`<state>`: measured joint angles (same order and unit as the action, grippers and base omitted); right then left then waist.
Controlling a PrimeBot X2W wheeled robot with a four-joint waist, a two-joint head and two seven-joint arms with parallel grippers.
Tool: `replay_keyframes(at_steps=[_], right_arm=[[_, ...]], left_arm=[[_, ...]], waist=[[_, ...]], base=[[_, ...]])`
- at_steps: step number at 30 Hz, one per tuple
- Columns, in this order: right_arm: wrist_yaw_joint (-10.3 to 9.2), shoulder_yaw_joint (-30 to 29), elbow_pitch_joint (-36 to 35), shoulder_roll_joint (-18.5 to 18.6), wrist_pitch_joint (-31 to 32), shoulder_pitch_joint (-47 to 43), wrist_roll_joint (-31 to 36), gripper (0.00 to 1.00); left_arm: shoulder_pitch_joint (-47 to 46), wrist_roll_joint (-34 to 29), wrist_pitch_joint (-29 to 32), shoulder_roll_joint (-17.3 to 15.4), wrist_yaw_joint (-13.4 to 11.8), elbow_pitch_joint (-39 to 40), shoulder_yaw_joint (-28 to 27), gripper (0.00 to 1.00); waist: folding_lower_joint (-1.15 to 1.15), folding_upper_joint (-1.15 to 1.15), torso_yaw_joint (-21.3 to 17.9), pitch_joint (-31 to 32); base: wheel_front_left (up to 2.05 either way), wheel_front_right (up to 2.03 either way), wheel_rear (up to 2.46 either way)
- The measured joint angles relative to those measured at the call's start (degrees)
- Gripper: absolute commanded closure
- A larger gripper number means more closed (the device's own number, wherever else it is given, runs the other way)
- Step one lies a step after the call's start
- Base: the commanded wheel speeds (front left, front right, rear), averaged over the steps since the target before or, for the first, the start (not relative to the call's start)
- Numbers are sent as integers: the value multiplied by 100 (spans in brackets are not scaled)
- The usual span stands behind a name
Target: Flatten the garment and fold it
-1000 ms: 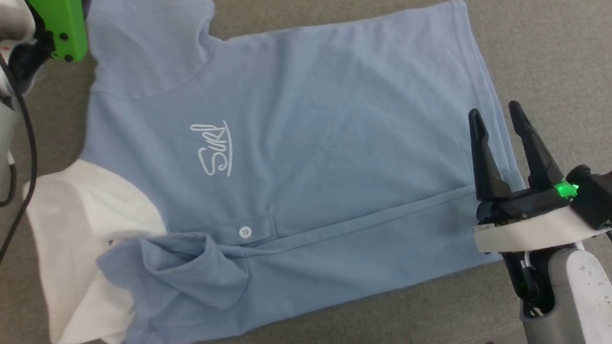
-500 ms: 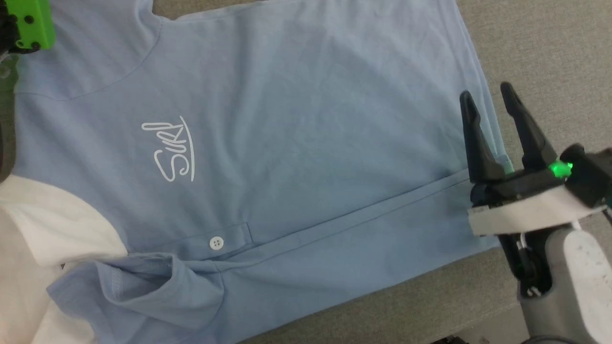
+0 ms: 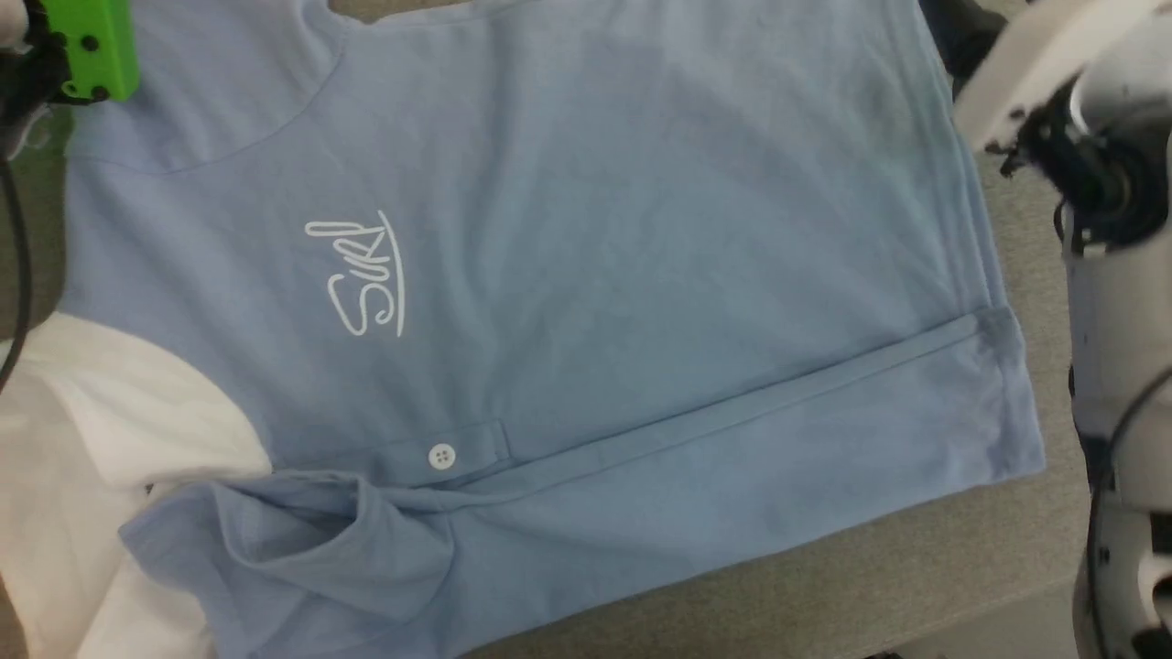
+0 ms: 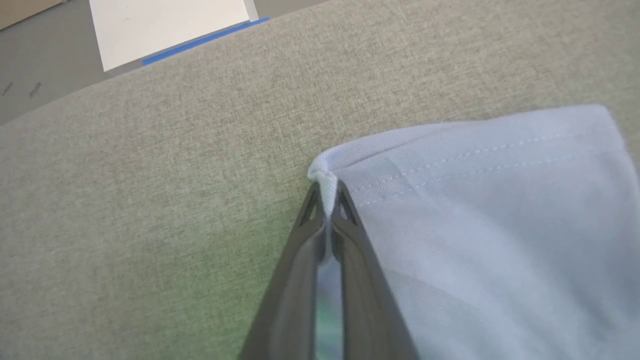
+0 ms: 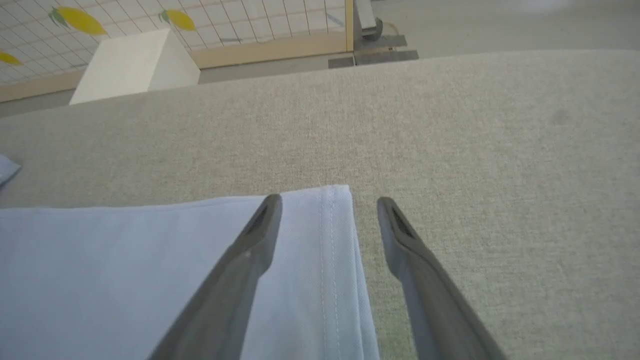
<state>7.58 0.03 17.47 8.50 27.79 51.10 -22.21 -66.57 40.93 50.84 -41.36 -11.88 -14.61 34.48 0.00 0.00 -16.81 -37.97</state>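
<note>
Shirt: The light blue short-sleeved polo shirt (image 3: 595,275) lies front up across the grey woven worktop (image 3: 824,595), with its white collar (image 3: 137,412) to your left and its hem to your right.
Lie: It is mostly smooth. The near side is turned over along the placket by the white button (image 3: 441,456), and the near sleeve (image 3: 320,549) is bunched.
Left hand: Your left hand (image 4: 327,200) is closed tight on a stitched corner of the shirt, probably the far sleeve end.
Right hand: Your right hand (image 5: 330,201) is spread wide and holds nothing. One finger is over the hem corner and the other over bare worktop.
Handling: Expect the shirt to be light, soft and limp. It will likely sag wherever it is unsupported and drag on the rough worktop rather than slide.
Hold: Take the double-stitched hem corner, where the cloth is thickest, then pull gently against the left pinch.
</note>
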Motion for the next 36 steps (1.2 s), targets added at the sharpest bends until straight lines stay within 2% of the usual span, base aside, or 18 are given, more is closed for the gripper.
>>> replay_keyframes(at_steps=[4, 10, 11, 12, 13, 15, 19, 23, 29, 36], right_arm=[[0, -355, 811, -100, 889, 633, 201, 0], [0, -725, 1470, -140, 1668, 1207, 826, 0], [0, -732, 1529, -144, 1783, 1255, 905, 6], [0, -728, 1564, -141, 1892, 1301, 999, 51], [0, -713, 1588, -138, 1991, 1349, 1073, 70], [0, -648, 1579, -133, 2182, 1418, 1217, 100], [0, -552, 1482, -155, 2115, 1437, 1288, 100], [0, -515, 1441, -131, 1606, 1377, 1385, 100], [0, -448, 1463, -10, 584, 1207, 1457, 100], [0, 29, 1388, 196, -617, 734, 1081, 100]], left_arm=[[-21, -3, -81, 105, 73, 25, 55, 100], [-139, -12, -205, 231, 188, 27, 125, 100], [-162, -12, -226, 247, 208, 24, 132, 100], [-173, -12, -255, 268, 227, 18, 138, 100], [-182, -12, -264, 285, 233, 12, 141, 100], [-199, -12, -325, 319, 277, -15, 141, 100], [-227, -88, -602, 336, 365, -82, 166, 100], [-295, -456, -1555, 350, 584, -197, 199, 100], [-415, -811, -2898, 489, 783, -601, 213, 100], [-116, -715, -3764, 664, 940, -865, 196, 100]], waist=[[0, 0, 141, -36], [0, 0, 318, -151], [0, 0, 345, -169], [0, 0, 369, -184], [0, 0, 386, -195], [0, 0, 418, -214], [0, 0, 435, -225], [0, 0, 440, -200], [0, 0, 463, -39], [0, 0, 519, 358]], base=[[0, 0, 0], [0, 0, 0], [0, 0, 0], [0, 0, 0], [0, 0, 0], [0, 0, 0], [0, 0, 0], [0, 0, 0], [0, 0, 0], [0, 0, 0]])
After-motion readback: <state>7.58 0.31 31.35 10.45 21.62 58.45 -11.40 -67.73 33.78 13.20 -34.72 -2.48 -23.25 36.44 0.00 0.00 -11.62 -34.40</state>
